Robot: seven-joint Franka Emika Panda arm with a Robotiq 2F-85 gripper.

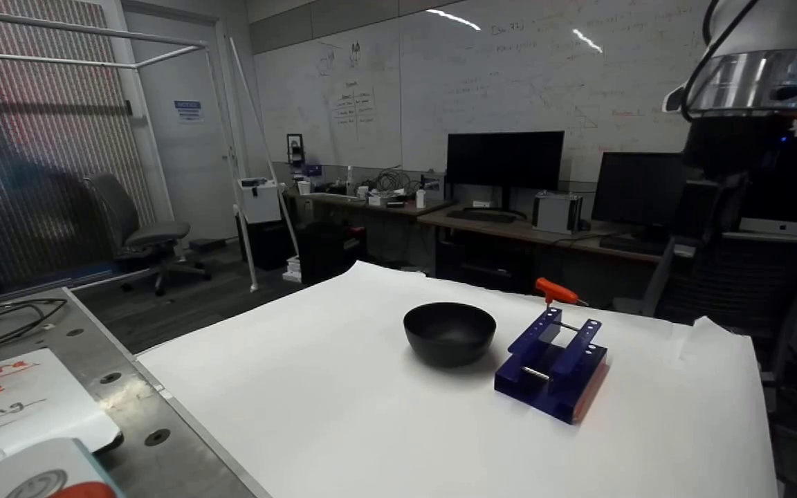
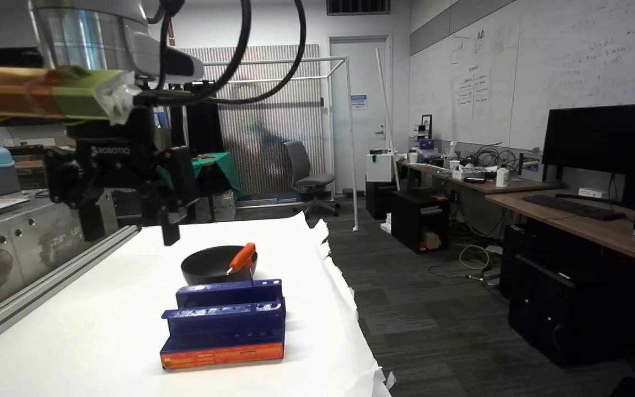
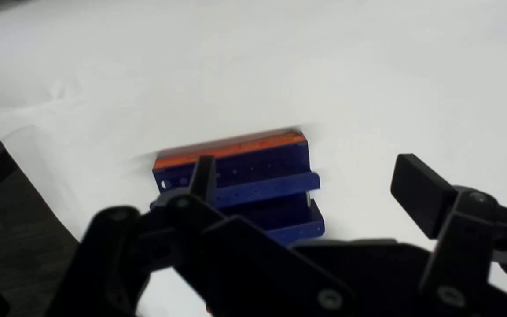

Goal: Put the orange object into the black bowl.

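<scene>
The orange object is an orange T-handle tool [image 1: 556, 291] [image 2: 243, 257]. Its thin shaft stands in a hole at one end of the dark blue rack [image 1: 551, 373] [image 2: 224, 325]. In the wrist view only a tiny orange-red speck [image 3: 208, 309] shows at the bottom, behind a finger. The black bowl [image 1: 449, 335] [image 2: 207, 267] stands upright beside the rack, and its visible inside looks empty. The bowl is not visible in the wrist view. My gripper [image 2: 132, 227] is open and empty, high above the table. In the wrist view its fingers [image 3: 310, 185] are wide apart above the rack [image 3: 266, 189].
The rack has an orange label strip [image 2: 222, 355] along one side. White paper [image 1: 343, 415] covers the table. A metal bench [image 1: 156, 443] adjoins one table edge. Desks with monitors [image 1: 506, 159] and a chair [image 1: 744, 297] stand beyond the table.
</scene>
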